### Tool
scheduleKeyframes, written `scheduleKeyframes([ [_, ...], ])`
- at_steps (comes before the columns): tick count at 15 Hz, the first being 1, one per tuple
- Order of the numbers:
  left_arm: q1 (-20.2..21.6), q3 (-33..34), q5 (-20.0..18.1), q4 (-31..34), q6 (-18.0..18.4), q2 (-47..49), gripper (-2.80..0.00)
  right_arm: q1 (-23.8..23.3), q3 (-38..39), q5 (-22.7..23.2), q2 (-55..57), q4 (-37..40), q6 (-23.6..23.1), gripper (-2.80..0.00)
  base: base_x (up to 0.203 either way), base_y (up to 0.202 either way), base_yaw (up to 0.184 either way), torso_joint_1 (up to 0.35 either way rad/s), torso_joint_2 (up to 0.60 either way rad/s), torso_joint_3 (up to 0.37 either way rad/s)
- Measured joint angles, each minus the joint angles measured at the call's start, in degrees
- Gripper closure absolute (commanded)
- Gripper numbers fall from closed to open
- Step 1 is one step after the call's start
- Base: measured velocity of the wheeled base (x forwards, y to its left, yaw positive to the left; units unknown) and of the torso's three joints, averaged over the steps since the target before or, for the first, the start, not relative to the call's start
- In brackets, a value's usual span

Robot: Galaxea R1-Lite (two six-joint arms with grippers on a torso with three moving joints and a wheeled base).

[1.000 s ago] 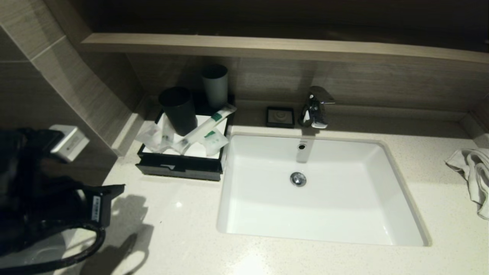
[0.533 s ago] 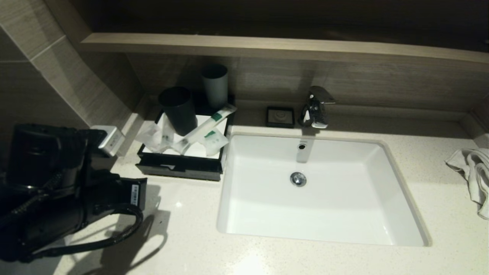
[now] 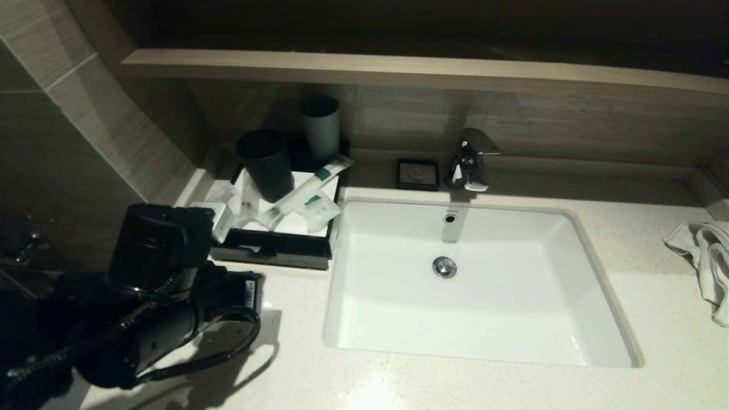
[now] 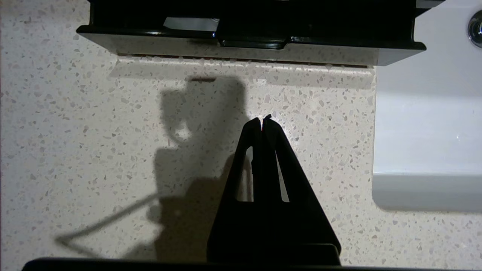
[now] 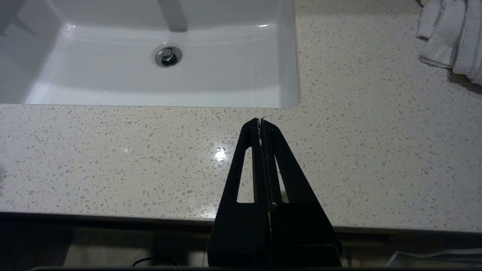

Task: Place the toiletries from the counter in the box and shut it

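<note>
Several white toiletry packets with green marks (image 3: 310,191) lie on a white surface at the black box (image 3: 267,253), at the back left of the counter. A black cup (image 3: 266,165) stands among them. My left arm (image 3: 165,285) is over the counter just in front of the box. Its gripper (image 4: 262,120) is shut and empty, a short way from the box's front wall (image 4: 248,41). My right gripper (image 5: 260,121) is shut and empty above the counter's front edge, in front of the sink; it is out of the head view.
A white sink (image 3: 484,319) lies to the right of the box, with a chrome tap (image 3: 470,159) and a small black dish (image 3: 417,173) behind it. A grey cup (image 3: 320,128) stands behind the box. A white towel (image 3: 706,256) lies at the far right. A wall runs along the left.
My left arm has swung from the far left edge in toward the front of the black box. The box, the packets and the cups have not moved.
</note>
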Motion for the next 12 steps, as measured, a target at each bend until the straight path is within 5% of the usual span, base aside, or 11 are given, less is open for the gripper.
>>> scheduleKeyframes([
  [12, 0.24, -5.63, 1.12, -2.67, -4.65, 8.25, 0.0, 0.0, 0.0, 0.0, 0.0, 0.0, -0.02, 0.0, 0.0, 0.0, 0.0, 0.0, 0.0, 0.0],
])
